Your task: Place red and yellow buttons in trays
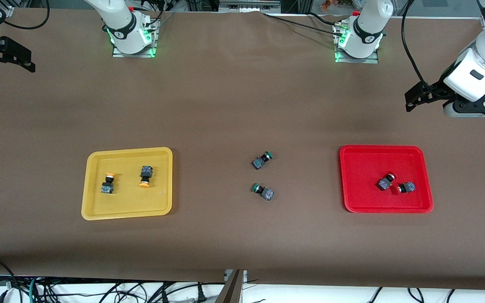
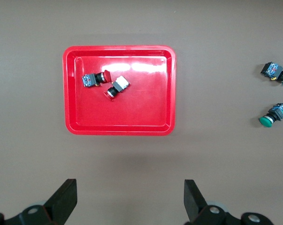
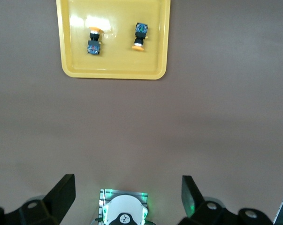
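Observation:
Two yellow-capped buttons (image 1: 108, 183) (image 1: 145, 176) lie in the yellow tray (image 1: 129, 202); they also show in the right wrist view (image 3: 94, 41) (image 3: 140, 36) in that tray (image 3: 118, 63). Two red-capped buttons (image 1: 386, 182) (image 1: 403, 188) lie touching in the red tray (image 1: 364, 168); the left wrist view shows them (image 2: 95, 78) (image 2: 117, 87) in that tray (image 2: 132, 112). My left gripper (image 1: 419, 97) (image 2: 130, 199) is open and empty, raised over bare table at the left arm's end. My right gripper (image 1: 11, 59) (image 3: 127, 194) is open and empty, raised at the right arm's end.
Two green-capped buttons (image 1: 262, 160) (image 1: 263, 191) lie on the brown table between the trays; they also show in the left wrist view (image 2: 276, 71) (image 2: 274, 115). The arm bases (image 1: 131, 33) (image 1: 358, 38) stand along the table edge farthest from the front camera.

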You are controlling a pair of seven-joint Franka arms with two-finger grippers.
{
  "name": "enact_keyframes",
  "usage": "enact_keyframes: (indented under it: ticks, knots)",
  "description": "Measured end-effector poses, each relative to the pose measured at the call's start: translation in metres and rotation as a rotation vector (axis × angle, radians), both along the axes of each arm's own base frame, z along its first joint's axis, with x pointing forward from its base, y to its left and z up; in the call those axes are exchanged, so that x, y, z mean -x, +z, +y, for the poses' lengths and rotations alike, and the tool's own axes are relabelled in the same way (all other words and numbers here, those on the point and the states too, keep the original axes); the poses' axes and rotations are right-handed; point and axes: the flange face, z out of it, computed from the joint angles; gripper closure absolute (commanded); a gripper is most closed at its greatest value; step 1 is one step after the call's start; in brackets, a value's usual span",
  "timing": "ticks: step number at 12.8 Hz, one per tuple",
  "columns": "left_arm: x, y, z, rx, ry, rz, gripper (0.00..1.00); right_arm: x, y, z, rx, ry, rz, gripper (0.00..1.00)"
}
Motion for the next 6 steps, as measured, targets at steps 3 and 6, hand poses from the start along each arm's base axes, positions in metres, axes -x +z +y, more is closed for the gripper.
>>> enact_keyframes:
  ticks: [3,6]
  knots:
    - [-0.003,-0.004,0.0,0.0,0.0,0.008,0.0,0.002,-0.012,0.007,0.001,0.013,0.027,0.0]
    - [-0.002,-0.003,0.0,0.0,0.0,0.01,0.0,-0.003,-0.02,0.006,0.002,0.01,0.044,0.0]
